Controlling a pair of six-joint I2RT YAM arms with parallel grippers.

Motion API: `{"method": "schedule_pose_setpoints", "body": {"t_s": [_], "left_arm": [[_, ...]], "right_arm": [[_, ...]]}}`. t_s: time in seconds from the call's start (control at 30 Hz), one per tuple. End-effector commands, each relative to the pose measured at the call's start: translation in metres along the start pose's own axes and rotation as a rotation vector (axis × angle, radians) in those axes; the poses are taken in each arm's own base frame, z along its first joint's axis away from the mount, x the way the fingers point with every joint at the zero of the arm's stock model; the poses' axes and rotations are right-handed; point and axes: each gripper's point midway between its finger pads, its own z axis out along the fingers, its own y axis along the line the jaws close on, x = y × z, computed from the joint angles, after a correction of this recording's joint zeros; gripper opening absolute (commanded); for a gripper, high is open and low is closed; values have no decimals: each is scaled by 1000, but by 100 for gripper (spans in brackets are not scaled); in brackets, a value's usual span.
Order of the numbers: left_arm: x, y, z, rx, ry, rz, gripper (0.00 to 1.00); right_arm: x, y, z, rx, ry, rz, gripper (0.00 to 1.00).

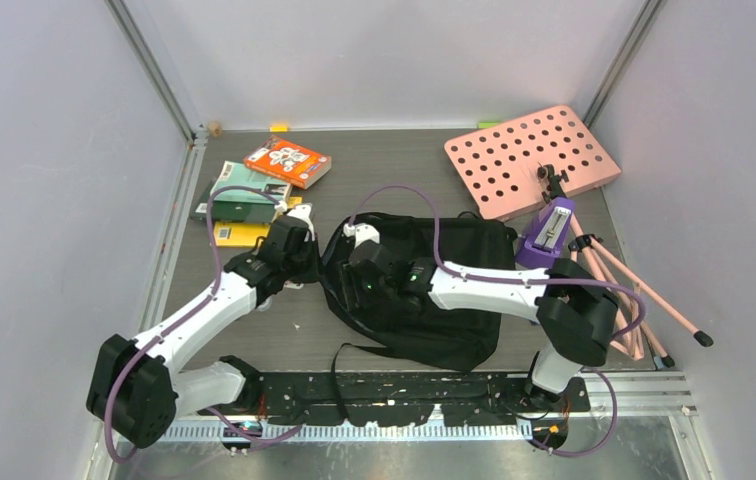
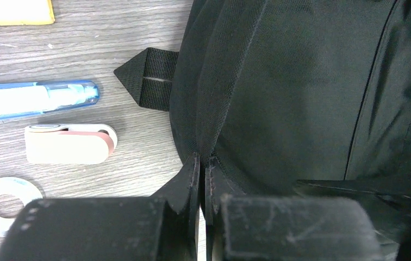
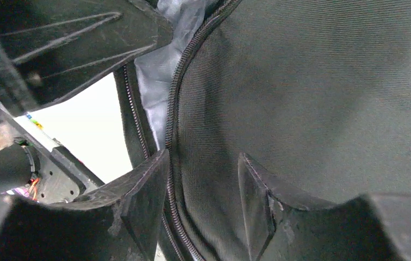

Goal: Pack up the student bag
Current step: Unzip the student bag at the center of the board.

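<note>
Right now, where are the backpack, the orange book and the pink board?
student bag (image 1: 444,338), top external view, black front panel
orange book (image 1: 288,162), top external view, middle of cover
pink board (image 1: 532,160), top external view, holed face

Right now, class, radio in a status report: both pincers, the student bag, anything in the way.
Left pincer shut on edge seam of student bag. Right pincer open, straddling fabric by the zipper. Blue tube beside bag, apart.
</note>
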Motion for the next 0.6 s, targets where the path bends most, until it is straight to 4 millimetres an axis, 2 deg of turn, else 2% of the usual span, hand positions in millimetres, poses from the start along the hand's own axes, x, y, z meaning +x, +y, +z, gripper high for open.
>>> {"method": "schedule_pose_setpoints", "body": {"t_s": [0.0,0.27,0.37,0.47,0.5,0.57], "left_arm": [[-10,-5,-6,29,-47,-19,0],[-9,-4,-9,29,-52,-22,0],[-10,-5,-10,31,-55,-24,0],[-12,-5,-11,30,-62,-24,0],[-12,-5,-11,28,-62,-24,0],[-13,-3,-13,21,-63,-23,0]], "right_arm": [[-23,26,6,-73,-59,-23,54],[-19,34,12,-106,-45,-29,57],[-12,34,20,-102,-28,-35,55],[-9,30,24,-79,-27,-37,41],[-9,29,24,-72,-29,-39,29],[-13,26,20,-57,-45,-47,13]]}}
